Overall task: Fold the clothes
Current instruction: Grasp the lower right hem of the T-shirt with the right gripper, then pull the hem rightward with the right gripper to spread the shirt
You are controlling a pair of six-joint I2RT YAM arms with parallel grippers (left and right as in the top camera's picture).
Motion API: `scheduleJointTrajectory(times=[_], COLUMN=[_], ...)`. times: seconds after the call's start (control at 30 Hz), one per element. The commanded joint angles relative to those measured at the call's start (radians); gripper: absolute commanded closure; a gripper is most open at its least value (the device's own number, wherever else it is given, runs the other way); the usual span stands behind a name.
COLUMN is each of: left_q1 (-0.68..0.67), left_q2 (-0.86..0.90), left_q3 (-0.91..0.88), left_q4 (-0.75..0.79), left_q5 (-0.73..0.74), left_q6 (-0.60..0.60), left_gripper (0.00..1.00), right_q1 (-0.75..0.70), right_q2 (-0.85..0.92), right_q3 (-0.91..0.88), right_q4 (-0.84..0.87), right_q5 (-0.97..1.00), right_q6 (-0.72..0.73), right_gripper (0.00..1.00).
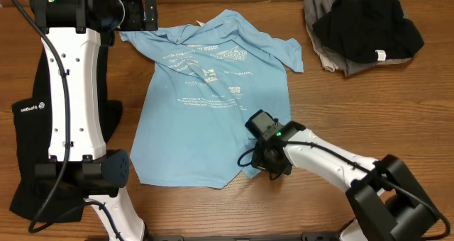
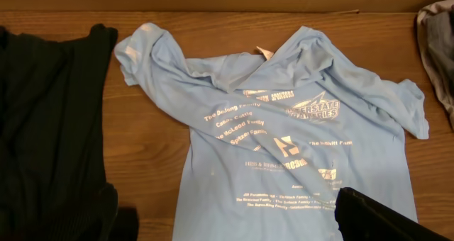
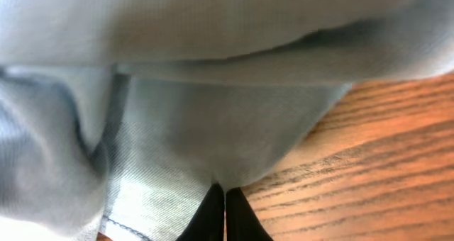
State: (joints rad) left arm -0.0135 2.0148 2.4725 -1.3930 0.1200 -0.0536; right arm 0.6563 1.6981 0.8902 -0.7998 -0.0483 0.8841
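A light blue T-shirt (image 1: 206,106) with white lettering lies spread and wrinkled in the middle of the table, collar toward the far edge. My right gripper (image 1: 257,163) sits at its near right hem corner. In the right wrist view the black fingertips (image 3: 213,209) are pressed together on a bunch of the blue fabric (image 3: 213,127), down at the wood. My left gripper (image 1: 144,11) hovers by the far left sleeve, open and empty. The left wrist view looks down on the shirt (image 2: 284,135), with one dark finger (image 2: 376,220) at the lower right.
A long black garment (image 1: 28,92) with a small white logo lies at the left under my left arm, also in the left wrist view (image 2: 50,127). A heap of black and grey clothes (image 1: 362,25) rests at the far right corner. Bare wood (image 3: 369,163) lies right of the hem.
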Motion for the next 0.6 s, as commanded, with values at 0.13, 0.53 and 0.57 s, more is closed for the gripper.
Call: scheduleJointTrajectory(times=[0.13,0.53,0.57], left_q1=[-0.008,-0.006,-0.006], left_q2=[0.012,0.012,0.012], left_q3=[-0.003,-0.003,-0.003], left_q4=[0.01,0.01,0.01], left_q5=[0.0,-0.021,-0.026], left_q6=[-0.01,0.032,0.032], left_gripper=[0.0,0.0,0.0], right_q1=[-0.218,-0.623,-0.657], right_q2=[0.084,0.084,0.084], right_q3=[-0.051,-0.051,-0.051], right_q4=[-0.121,-0.176,-0.178], right_q5=[0.018,0.074,0.08], right_q6=[0.042,-0.123,-0.139], right_gripper=[0.96,0.96,0.96])
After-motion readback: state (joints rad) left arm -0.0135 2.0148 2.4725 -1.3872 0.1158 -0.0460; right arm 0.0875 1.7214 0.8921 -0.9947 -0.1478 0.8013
